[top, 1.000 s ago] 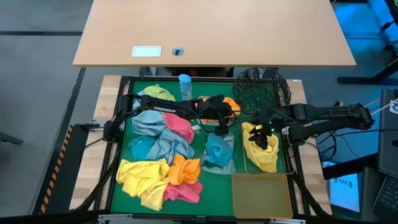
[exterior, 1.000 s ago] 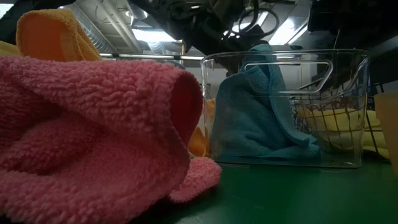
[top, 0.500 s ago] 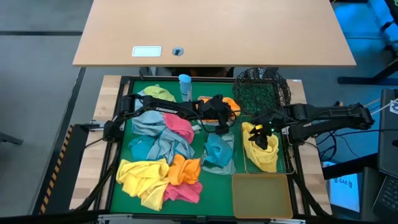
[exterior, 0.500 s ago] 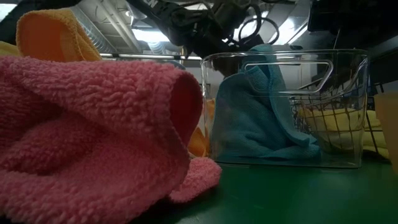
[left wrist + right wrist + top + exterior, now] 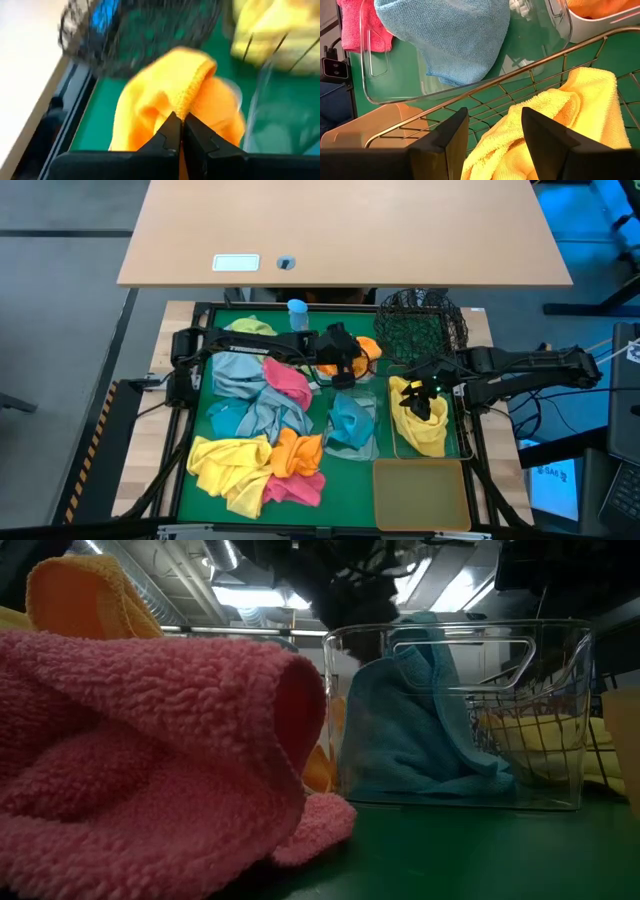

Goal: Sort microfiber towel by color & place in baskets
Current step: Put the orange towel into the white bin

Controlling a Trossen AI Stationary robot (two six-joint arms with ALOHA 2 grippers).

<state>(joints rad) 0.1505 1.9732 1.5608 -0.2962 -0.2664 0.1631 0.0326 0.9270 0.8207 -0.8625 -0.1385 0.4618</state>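
Observation:
My left gripper (image 5: 340, 368) is over the far middle of the green mat, shut above an orange towel (image 5: 365, 348) that lies beside the black round mesh basket (image 5: 425, 320). My right gripper (image 5: 425, 398) is open over the rectangular wire basket (image 5: 462, 430). Its fingers stand just above the yellow towel (image 5: 555, 125) that lies in the basket. A teal towel (image 5: 348, 420) lies in the clear tub (image 5: 560, 720). The amber tub (image 5: 420, 492) stands at the near right. Loose towels are piled on the mat's left: grey-blue (image 5: 235, 375), pink (image 5: 288, 380), yellow (image 5: 230, 465) and orange (image 5: 297, 452). My left gripper is shut above a raised fold of the orange towel (image 5: 192, 95). The fold lies below the closed fingertips (image 5: 172, 127). The fingers come from above and from the left. The rest of the towel lies spread below them. How many layers are pinched, if any, I cannot tell.
A small blue-capped bottle (image 5: 297, 315) stands at the mat's far edge, beside a light green towel (image 5: 250, 328). A pink towel (image 5: 150, 760) fills the low view's left. A wooden tabletop (image 5: 340, 230) lies beyond the mat.
My left gripper has moved from over the clear tub's far end toward the table's far edge and a little to the left, to the orange towel. My right gripper has kept still.

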